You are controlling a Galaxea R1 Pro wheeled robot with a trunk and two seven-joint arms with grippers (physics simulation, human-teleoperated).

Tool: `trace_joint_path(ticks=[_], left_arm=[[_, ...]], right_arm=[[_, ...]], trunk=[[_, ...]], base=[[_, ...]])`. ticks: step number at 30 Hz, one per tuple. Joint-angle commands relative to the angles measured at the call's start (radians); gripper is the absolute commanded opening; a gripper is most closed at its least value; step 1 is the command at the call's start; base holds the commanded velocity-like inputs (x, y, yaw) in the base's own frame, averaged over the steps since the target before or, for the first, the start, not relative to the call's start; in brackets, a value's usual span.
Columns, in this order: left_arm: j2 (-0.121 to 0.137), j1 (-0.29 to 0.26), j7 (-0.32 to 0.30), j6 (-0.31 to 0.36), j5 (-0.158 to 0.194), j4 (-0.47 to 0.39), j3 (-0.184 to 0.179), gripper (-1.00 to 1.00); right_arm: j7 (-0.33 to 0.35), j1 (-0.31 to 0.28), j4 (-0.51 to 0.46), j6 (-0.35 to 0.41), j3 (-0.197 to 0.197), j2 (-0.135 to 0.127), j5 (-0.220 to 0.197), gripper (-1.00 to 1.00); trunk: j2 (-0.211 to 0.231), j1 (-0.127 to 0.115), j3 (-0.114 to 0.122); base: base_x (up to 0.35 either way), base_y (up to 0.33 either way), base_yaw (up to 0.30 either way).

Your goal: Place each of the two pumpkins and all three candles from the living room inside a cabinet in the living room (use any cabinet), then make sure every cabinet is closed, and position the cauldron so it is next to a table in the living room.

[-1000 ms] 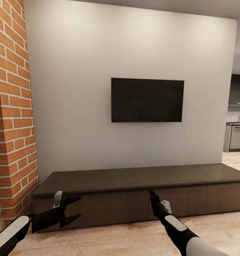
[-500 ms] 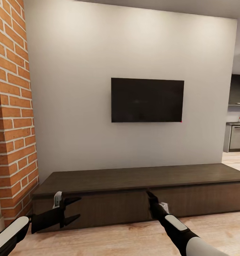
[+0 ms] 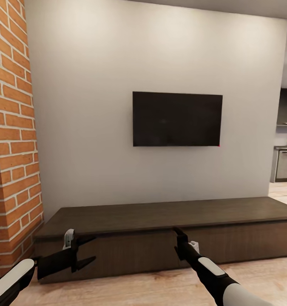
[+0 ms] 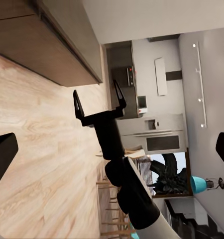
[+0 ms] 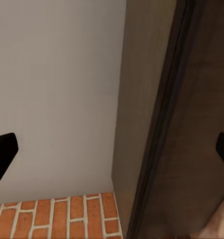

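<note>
Dark-brown cabinet (image 3: pixel 160 221) against white wall (image 3: pixel 117 63), brick column (image 3: pixel 11 127), wood floor (image 3: pixel 160 284)

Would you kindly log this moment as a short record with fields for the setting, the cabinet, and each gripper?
setting: living room, white wall with a dark TV, brick column on the left, wooden floor
cabinet: cabinet, long, low, dark brown, bare top, drawer fronts look shut
left gripper: left gripper, jaws open, empty, in front of the cabinet's left end
right gripper: right gripper, jaws open, empty, at the top edge of the cabinet front near its middle seam
</note>
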Motion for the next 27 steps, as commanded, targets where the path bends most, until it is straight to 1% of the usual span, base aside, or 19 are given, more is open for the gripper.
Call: trace_joint_path(ticks=[1, 5, 10, 15, 23, 25, 27], left_arm=[[0.001, -0.001, -0.008, 0.000, -0.002, 0.001, -0.004, 1.00], [0.001, -0.001, -0.008, -0.001, -0.003, 0.001, -0.004, 1.00], [0.001, -0.001, -0.008, -0.001, -0.002, 0.001, -0.004, 1.00], [0.001, -0.001, -0.008, -0.001, -0.002, 0.001, -0.004, 1.00], [0.003, -0.002, -0.009, -0.001, -0.001, 0.001, -0.004, 1.00], [0.003, -0.002, -0.009, -0.001, -0.001, 0.002, -0.004, 1.00], [0.004, -0.002, -0.010, -0.001, -0.001, 0.002, -0.004, 1.00]], right_arm=[[0.004, -0.001, 0.001, 0.002, 0.007, -0.001, -0.010, 1.00], [0.004, -0.001, 0.001, 0.001, 0.007, 0.000, -0.010, 1.00], [0.003, -0.001, 0.002, -0.001, 0.007, 0.001, -0.010, 1.00], [0.003, -0.001, 0.002, -0.001, 0.006, 0.001, -0.011, 1.00], [0.004, -0.001, 0.002, -0.002, 0.005, 0.001, -0.013, 1.00], [0.024, -0.001, 0.002, -0.008, 0.005, 0.001, -0.013, 1.00], [0.051, -0.001, 0.003, -0.016, 0.005, 0.001, -0.012, 1.00]], trunk=[[-0.001, 0.000, -0.001], [-0.001, 0.000, -0.001], [-0.001, 0.000, -0.001], [-0.001, 0.000, -0.001], [-0.001, 0.000, -0.001], [-0.001, 0.000, -0.001], [-0.015, 0.008, -0.008]], base=[[0.135, 0.000, 0.000], [0.227, 0.000, 0.000], [0.109, 0.000, 0.000], [0.238, 0.000, 0.000], [0.036, 0.000, 0.000], [0.002, 0.000, 0.000], [0.001, 0.000, 0.000]])
